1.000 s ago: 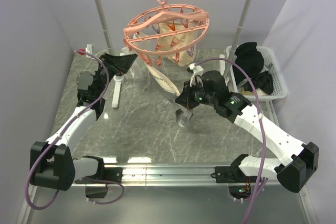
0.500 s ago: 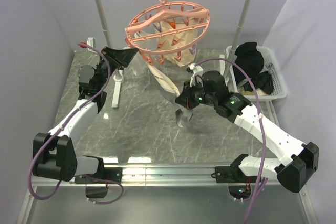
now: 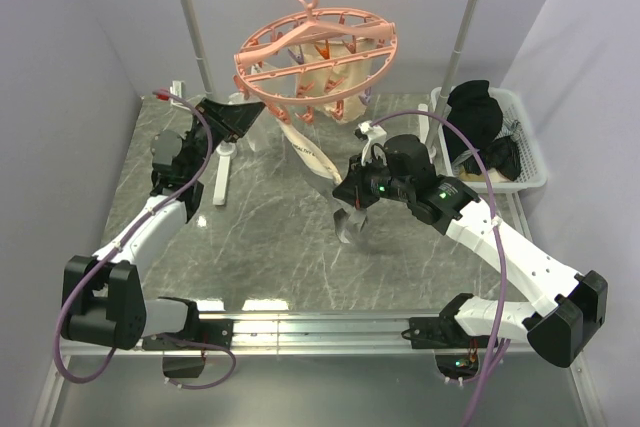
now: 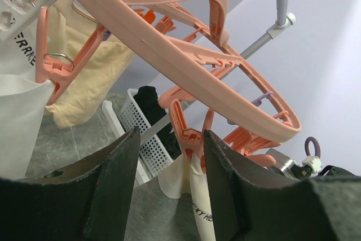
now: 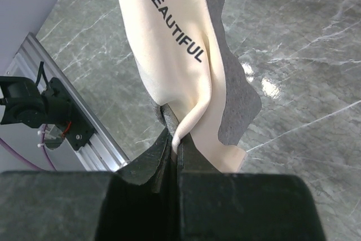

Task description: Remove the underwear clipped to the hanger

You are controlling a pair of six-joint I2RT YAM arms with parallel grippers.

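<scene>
Grey marbled surface [image 3: 270, 247] from above: the hanger [image 3: 315, 57] hangs at 12 o'clock, and a cream underwear [image 3: 308, 154] strip runs from it toward 5 o'clock into the right tool [image 3: 350, 212]. The left tool [image 3: 232, 119] sits by the ring's 8 o'clock rim. A white basket [image 3: 515, 184] at 3 o'clock holds black garments [image 3: 475, 107].

Left wrist: the left tool gapes empty, with an orange clip [image 4: 189, 139] in the gap ahead.

Right wrist: the right tool is pinched tight on the cream fabric.
</scene>
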